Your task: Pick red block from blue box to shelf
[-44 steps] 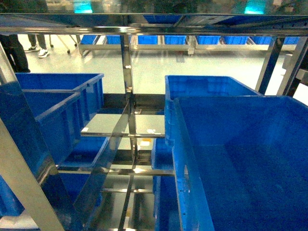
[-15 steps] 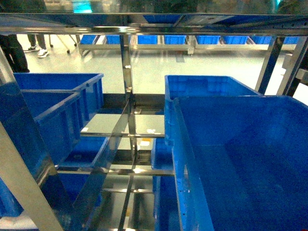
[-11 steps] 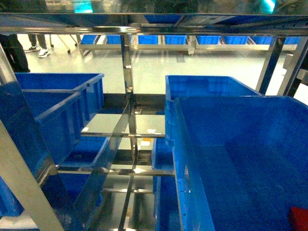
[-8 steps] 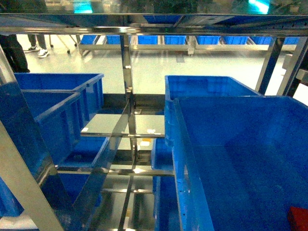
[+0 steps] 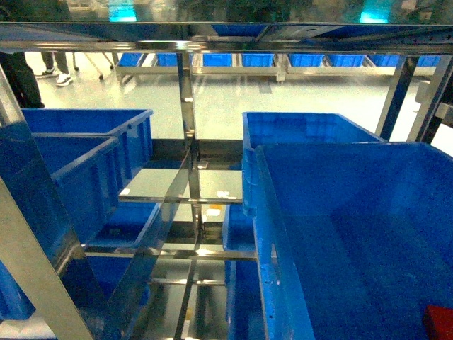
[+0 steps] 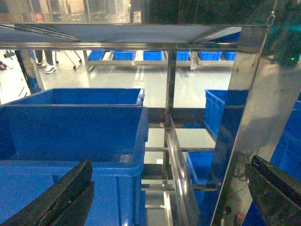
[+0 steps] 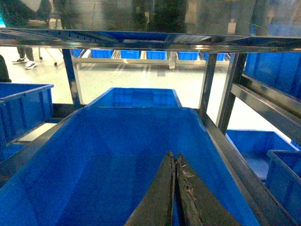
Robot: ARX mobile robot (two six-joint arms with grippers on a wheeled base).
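The steel shelf [image 5: 185, 92] fills the head view, its posts and decks carrying dark blue crates. A small red patch [image 5: 439, 322] shows at the bottom right corner, inside the near right crate [image 5: 354, 212]; I cannot tell whether it is the red block. The blue box is the near right crate. Neither gripper shows in the head view. In the left wrist view my left gripper [image 6: 169, 165] is open, its fingers wide apart with nothing between them, in front of a shelf post [image 6: 244, 108]. My right gripper [image 7: 173, 156] is shut with nothing in it, above a dark blue crate [image 7: 108, 155].
Dark blue crates [image 5: 85, 142] stand on the left tier, and another [image 5: 304, 127] sits behind the near right one. A crate [image 6: 70, 132] is close on the left gripper's left. The top deck [image 5: 226, 32] runs overhead. People's legs [image 5: 53, 67] show on the far floor.
A small red patch has come into view at the bottom right corner of the head view. Nothing else has visibly moved.
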